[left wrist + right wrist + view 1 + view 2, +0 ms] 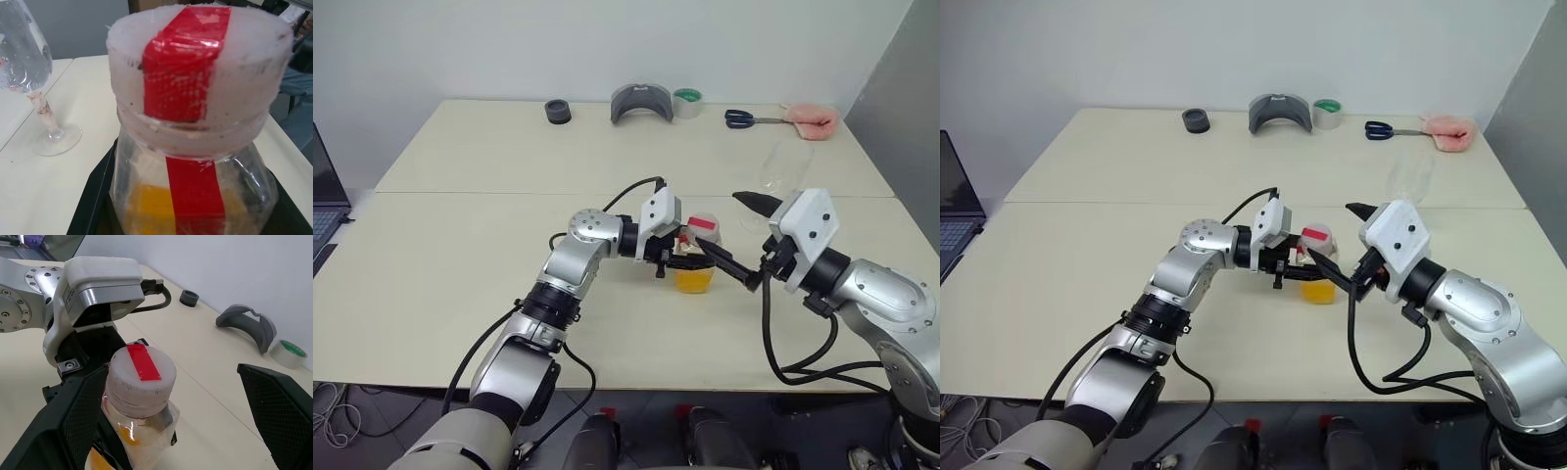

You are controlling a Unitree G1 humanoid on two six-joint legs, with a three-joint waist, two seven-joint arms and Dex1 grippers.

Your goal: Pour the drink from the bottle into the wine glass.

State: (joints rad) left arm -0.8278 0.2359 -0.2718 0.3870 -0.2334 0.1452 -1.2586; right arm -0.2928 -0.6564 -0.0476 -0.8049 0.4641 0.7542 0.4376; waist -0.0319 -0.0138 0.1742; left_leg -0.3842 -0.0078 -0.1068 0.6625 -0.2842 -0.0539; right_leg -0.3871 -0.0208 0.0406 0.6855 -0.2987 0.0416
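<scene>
The counter (pixel 460 284) is pale and wide, and the head views take in all of it: along its far edge lie a grey curved piece (pixel 641 102), a tape roll (pixel 687 103), a black ring (pixel 558 112), scissors (pixel 751 118) and a pink cloth (pixel 811 118), while a laptop (pixel 325 201) sits off the counter's left side. Near the middle, the left pincer (pixel 677 257) reaches in from the left and is clamped on the bottle (pixel 696 257), which it holds upright above the counter with the drink (pixel 694 280) low inside it. The right pincer (pixel 752 240) faces the bottle from the right with its jaws spread wide, one finger (pixel 729 264) slanting down close by the bottle's right side and the other raised above and to the right; it grips nothing. The glass (pixel 781 166) stands farther back and to the right, beyond the right pincer and well apart from the bottle. The left wrist view brings the bottle very close and shows what the head views do not: a white cap (pixel 195 73) still on, crossed by a red strip (pixel 183 73) that runs down the clear wall, and the glass's stem and foot (pixel 54 139) resting on the counter beside it. The right wrist view looks down on the cap between that pincer's two black fingers (pixel 73 416), the nearer one just beside the bottle.
</scene>
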